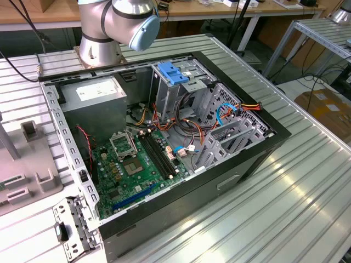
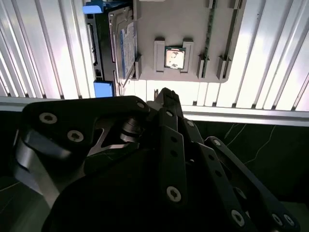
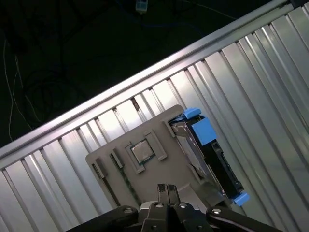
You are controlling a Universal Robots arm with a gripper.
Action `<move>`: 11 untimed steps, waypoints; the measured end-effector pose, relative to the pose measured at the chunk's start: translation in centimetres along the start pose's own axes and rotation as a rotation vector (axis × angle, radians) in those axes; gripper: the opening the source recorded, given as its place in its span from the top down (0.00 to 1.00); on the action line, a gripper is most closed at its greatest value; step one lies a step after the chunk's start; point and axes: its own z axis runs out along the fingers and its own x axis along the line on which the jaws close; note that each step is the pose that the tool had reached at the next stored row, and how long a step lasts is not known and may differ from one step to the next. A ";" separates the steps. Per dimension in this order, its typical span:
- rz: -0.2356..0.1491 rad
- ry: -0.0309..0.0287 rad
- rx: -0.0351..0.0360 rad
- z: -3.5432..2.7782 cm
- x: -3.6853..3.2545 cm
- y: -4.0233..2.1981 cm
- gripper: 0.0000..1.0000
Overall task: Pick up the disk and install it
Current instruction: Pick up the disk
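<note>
The disk (image 3: 215, 157) stands on its edge in a slot at one side of a grey holder plate (image 3: 159, 166). It is a black drive with a silver face, bright blue rails and a blue tab. The second wrist view shows the disk (image 2: 116, 46) beside the same plate (image 2: 183, 24). My gripper (image 3: 167, 188) hangs above the plate's near edge, apart from the disk, with its two thin fingertips (image 2: 166, 94) pressed together and nothing between them. The open computer case (image 1: 164, 137) lies on the ribbed table in the exterior view.
A square chip (image 3: 143, 151) sits in a socket in the middle of the holder plate. Inside the case are a grey power supply (image 1: 93, 98), a green board (image 1: 131, 164), loose cables and a drive cage topped by a pale-blue clip (image 1: 171, 73). The arm's base (image 1: 101, 33) stands behind the case.
</note>
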 end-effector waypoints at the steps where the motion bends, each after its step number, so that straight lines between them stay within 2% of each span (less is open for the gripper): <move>1: -0.008 0.0003 -0.0002 0.00 0.00 0.00 0.89; 11: -0.088 0.0038 -0.0021 0.00 0.00 0.00 0.89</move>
